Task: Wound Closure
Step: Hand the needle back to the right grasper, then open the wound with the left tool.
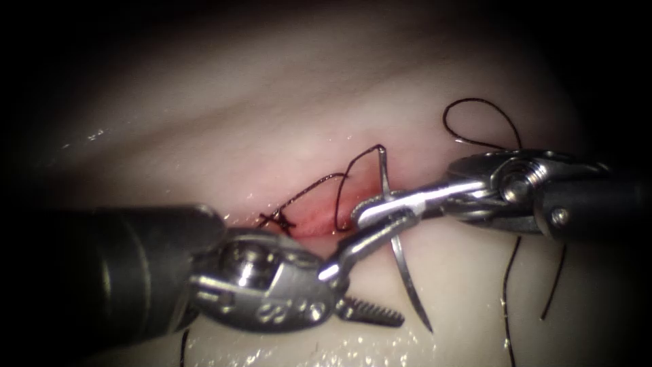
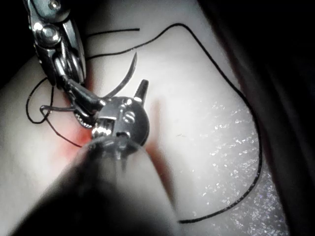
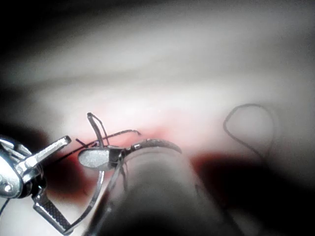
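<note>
Two end effectors beside the cut: right clamped mid-needle, left wide, empty, needle outside tissue.

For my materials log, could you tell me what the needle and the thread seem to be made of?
The needle, held in the right tool, looks like polished steel: silvery and smooth, with bright glints. The thread seems a braided or twisted black strand, likely synthetic; it holds springy loops. The fibre cannot be told.
</note>
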Motion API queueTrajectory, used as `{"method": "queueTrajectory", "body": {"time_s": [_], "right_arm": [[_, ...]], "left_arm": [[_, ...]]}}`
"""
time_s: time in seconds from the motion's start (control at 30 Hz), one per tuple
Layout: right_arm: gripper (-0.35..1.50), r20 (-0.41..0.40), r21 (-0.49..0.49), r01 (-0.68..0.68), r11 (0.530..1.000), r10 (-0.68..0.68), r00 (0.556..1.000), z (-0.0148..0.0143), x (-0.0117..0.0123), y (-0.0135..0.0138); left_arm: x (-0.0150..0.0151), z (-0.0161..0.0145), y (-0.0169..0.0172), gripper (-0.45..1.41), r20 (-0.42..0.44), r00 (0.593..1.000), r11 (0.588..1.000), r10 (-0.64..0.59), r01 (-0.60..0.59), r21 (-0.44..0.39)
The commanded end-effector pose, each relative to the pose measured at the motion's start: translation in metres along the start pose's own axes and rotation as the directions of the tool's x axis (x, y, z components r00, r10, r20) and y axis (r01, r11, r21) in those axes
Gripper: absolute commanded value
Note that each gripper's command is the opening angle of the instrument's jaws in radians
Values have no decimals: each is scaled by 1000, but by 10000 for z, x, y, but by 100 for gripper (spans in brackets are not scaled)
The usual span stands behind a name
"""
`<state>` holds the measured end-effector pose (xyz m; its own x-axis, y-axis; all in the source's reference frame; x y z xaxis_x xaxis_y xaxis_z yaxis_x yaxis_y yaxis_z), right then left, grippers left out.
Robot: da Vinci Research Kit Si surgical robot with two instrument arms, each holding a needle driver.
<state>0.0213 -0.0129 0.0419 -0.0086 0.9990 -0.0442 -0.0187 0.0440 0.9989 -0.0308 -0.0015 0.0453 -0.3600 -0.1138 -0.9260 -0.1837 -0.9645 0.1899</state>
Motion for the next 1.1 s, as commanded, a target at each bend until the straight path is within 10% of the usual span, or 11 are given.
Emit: {"method": "queueTrajectory", "body": {"time_s": [0.03, 0.2, 0.33, 1.1], "right_arm": [[-35, -29, 19, 23, 1000, -23, 999, 6, 6, 5], [-35, -103, 13, 145, 989, -143, 984, 2, 23, 13], [-35, -141, 15, 235, 972, -231, 963, 0, 30, 13], [-35, -215, -14, 556, 831, -545, 810, -10, 61, -20]], "left_arm": [[-1, 0, 3, 136, 0, 996, 996, -84, 84, 25], [-9, -26, 3, 101, 6, 978, 978, -210, 210, 12], [-25, -33, -5, -43, 25, 960, 956, -278, 279, -95], [-121, 11, 5, -45, 438, 837, 892, -328, 427, -147]]}}
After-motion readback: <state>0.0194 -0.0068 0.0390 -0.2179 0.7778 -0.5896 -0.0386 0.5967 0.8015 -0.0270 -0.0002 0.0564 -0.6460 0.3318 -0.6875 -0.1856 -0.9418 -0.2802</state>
